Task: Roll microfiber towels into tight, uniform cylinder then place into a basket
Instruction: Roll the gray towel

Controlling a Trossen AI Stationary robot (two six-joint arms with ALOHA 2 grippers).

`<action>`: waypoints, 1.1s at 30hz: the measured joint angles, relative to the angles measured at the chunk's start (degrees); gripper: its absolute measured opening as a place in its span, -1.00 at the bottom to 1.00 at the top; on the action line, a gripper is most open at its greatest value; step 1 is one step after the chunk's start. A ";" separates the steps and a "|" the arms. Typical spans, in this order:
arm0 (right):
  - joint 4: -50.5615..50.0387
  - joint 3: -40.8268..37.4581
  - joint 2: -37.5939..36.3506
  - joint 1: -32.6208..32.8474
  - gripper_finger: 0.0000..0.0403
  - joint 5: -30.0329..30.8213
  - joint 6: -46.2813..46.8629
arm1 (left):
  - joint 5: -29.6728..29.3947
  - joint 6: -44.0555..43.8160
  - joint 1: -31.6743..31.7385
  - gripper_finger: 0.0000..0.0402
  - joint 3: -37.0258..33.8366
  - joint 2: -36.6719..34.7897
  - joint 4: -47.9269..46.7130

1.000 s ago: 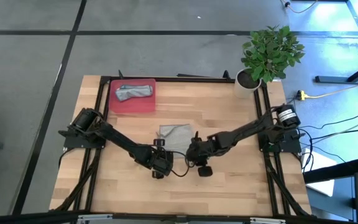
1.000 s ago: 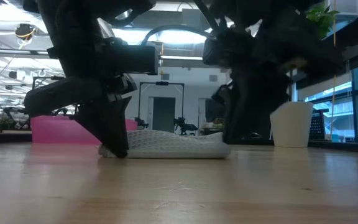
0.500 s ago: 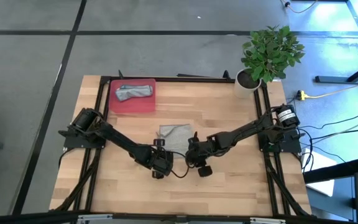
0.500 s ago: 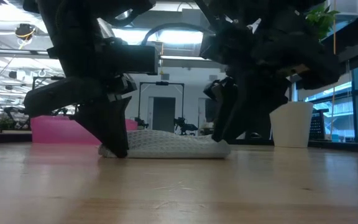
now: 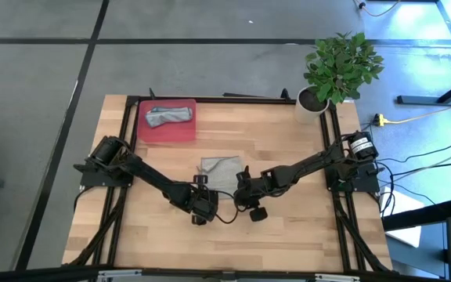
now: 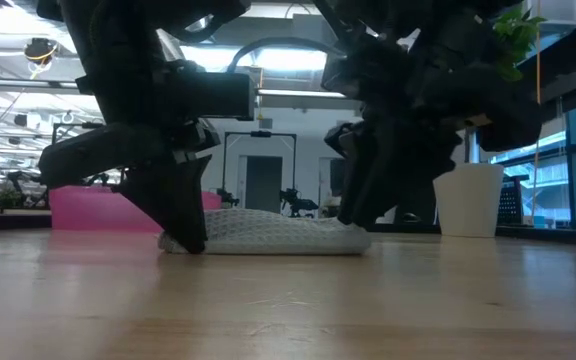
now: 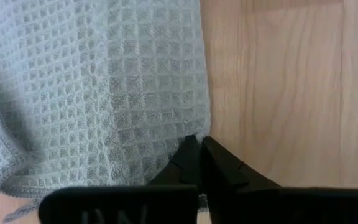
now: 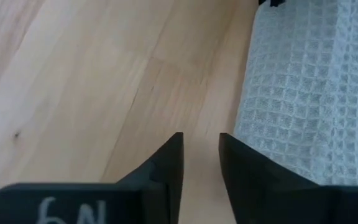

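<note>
High view: soft, limp grey towel (image 5: 220,172), pinch its near edge; left end effector (image 5: 202,211) pressed together, right end effector (image 5: 245,200) spread.

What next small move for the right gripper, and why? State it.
Probably ease the right gripper sideways onto the grey towel edge and close. Its fingers stand apart over bare wood beside the cloth, while the left gripper is already shut at the opposite edge.
</note>
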 joint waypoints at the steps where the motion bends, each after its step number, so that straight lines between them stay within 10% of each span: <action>1: 0.04 0.00 0.00 0.00 -0.45 0.02 -0.74 | 0.00 -0.03 0.00 -1.00 0.00 -0.02 0.00; 19: 1.19 -0.14 5.33 -0.31 -0.10 10.75 -4.29 | 0.00 -0.32 0.00 -1.00 0.00 0.00 0.07; 33: 0.95 -0.17 6.05 -0.83 -0.92 13.48 -0.54 | 3.13 -0.04 0.25 -1.00 -0.57 -2.22 -0.10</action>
